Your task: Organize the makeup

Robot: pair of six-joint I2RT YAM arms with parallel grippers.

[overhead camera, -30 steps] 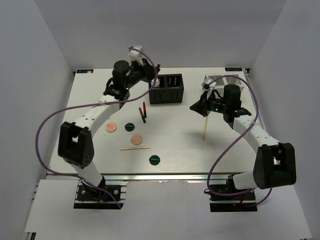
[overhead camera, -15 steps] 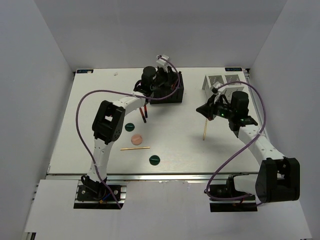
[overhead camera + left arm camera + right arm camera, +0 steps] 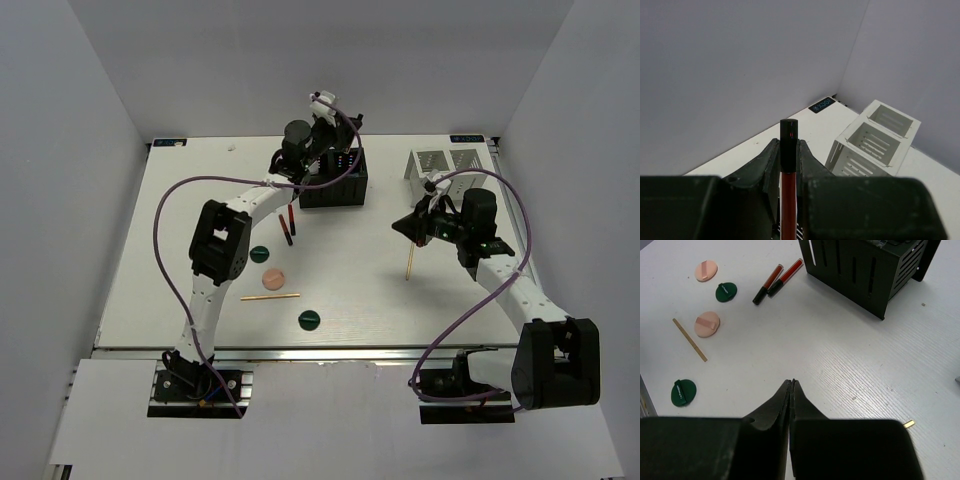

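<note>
Walling white tabletop (image 3: pixel 400 310) and scattered makeup (image 3: pixel 273 278), plain grey panels (image 3: pixel 400 60).

Two boxes on the white table (image 3: pixel 180 230).
The black box (image 3: pixel 338 188), with slots in its sides, stands at the far middle of the table. The white slotted box (image 3: pixel 440 163), with two open compartments, stands well apart to its right, near a small dark label (image 3: pixel 467 137) at the far corner.
</note>
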